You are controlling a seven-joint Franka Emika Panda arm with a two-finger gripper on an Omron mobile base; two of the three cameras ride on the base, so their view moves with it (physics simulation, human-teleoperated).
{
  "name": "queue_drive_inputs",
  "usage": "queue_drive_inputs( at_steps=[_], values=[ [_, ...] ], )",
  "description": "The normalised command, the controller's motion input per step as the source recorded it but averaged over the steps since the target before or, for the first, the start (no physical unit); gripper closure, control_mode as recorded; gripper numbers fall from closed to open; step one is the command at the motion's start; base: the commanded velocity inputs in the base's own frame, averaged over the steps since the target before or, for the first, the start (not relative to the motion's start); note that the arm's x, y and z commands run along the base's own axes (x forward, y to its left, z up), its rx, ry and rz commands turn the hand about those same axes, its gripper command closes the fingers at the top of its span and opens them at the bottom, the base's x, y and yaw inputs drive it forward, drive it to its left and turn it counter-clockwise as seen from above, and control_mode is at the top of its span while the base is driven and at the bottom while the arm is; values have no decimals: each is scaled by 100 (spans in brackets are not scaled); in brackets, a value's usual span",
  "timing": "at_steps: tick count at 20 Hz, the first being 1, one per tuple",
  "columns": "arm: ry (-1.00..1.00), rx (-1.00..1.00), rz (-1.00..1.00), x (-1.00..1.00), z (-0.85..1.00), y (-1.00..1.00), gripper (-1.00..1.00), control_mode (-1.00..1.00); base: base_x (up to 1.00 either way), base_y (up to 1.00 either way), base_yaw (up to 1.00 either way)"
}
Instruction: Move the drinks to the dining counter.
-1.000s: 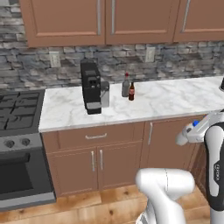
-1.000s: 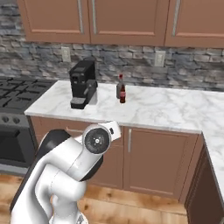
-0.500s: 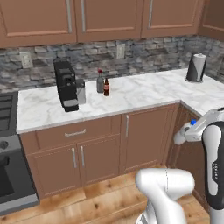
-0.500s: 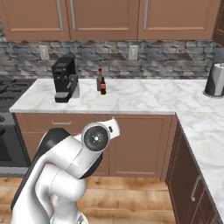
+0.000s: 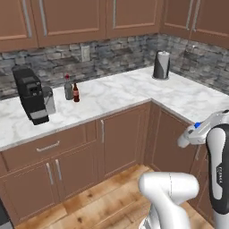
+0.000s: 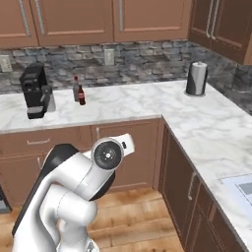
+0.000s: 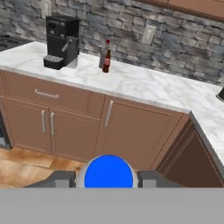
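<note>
The blue-capped bottle point(image 7: 108, 176) sits between the fingers point(image 7: 108, 178), gripped at 6 o'clock in the hand view — cap toward the camera, so its long axis seems to run along the hand. Cola bottle point(image 7: 106, 61) and grey bottle point(image 7: 103, 56) stand upright at 12 o'clock, close together, on the table point(image 7: 144, 85) — right of the coffee machine point(image 7: 61, 41).

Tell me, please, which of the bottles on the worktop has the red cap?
The grey bottle, the one nearer the coffee machine; the cola bottle beside it is slim and dark brown.
</note>
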Motion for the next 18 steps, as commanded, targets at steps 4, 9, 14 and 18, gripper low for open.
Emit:
queue_drive_inputs(
  at_steps=[4,9,14,18],
  values=[
    [0,0,0,0,0,0,100,100,-39,-7,-38],
    [0,0,0,0,0,0,100,100,-65,-25,-42],
    [0,0,0,0,0,0,100,100,-81,-36,-45],
    [0,0,0,0,0,0,100,100,-93,-44,-44]
  ],
)
